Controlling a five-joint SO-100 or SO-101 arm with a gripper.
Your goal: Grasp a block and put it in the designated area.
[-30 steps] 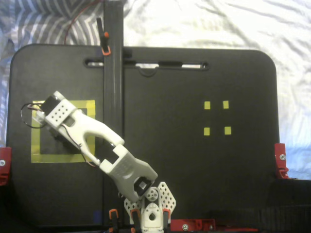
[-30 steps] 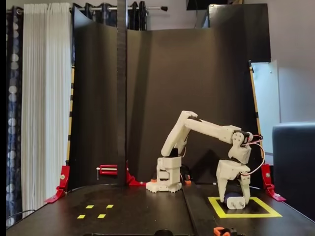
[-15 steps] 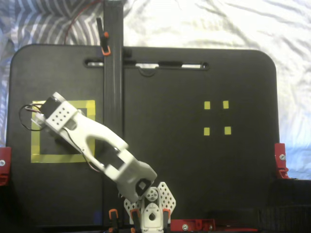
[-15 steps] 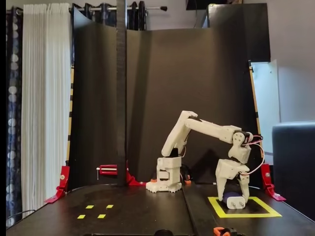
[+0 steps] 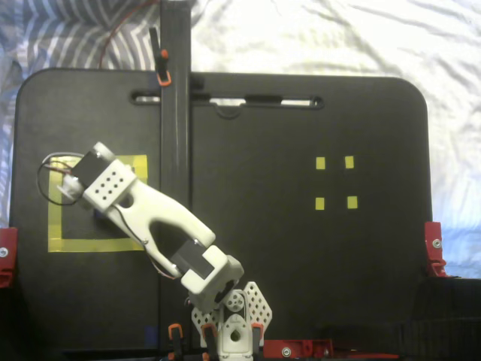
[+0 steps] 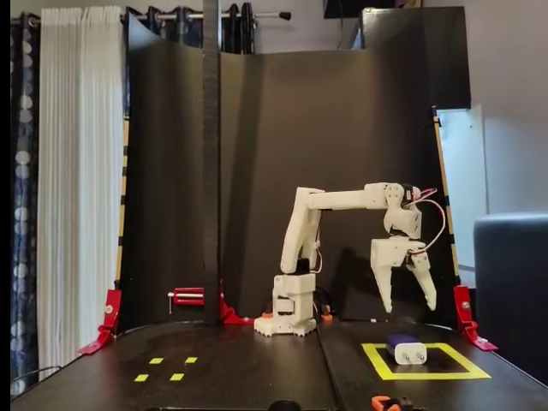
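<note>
Since a second ago the arm has lifted clear: then the gripper stood down inside the yellow square with its fingers around the block, and now it hangs up in the air with the block left lying on the board below it.

The black table (image 5: 301, 271) fills most of the fixed view from above, with rumpled white and striped cloth beyond its edge; in the fixed view from the front it runs back to tall black panels (image 6: 342, 154), with a pale curtain (image 6: 77, 188) on the left. A black upright post (image 5: 174, 113) crosses the top-down view and rises left of the arm in the front view.

The white arm (image 6: 338, 199) stands on its base near the middle of the table's rear in the front view, its upper link reaching level to the right and the wrist bent down. From above, the arm (image 5: 161, 218) runs from its base at the bottom edge up and leftward over the square.

The designated area (image 6: 377, 361), a yellow tape outline, lies on the right in the front view and on the left (image 5: 54, 226) from above, partly covered there by the arm.

The gripper (image 6: 412, 305) hangs above that square, fingers pointing down and spread wide, nothing between them.

The block (image 6: 405, 349), dark on top with a white face toward the front camera, rests inside the outline, well below the fingertips. From above I cannot make it out under the arm.

Four small yellow squares (image 5: 335, 182) sit well apart from all this.
</note>
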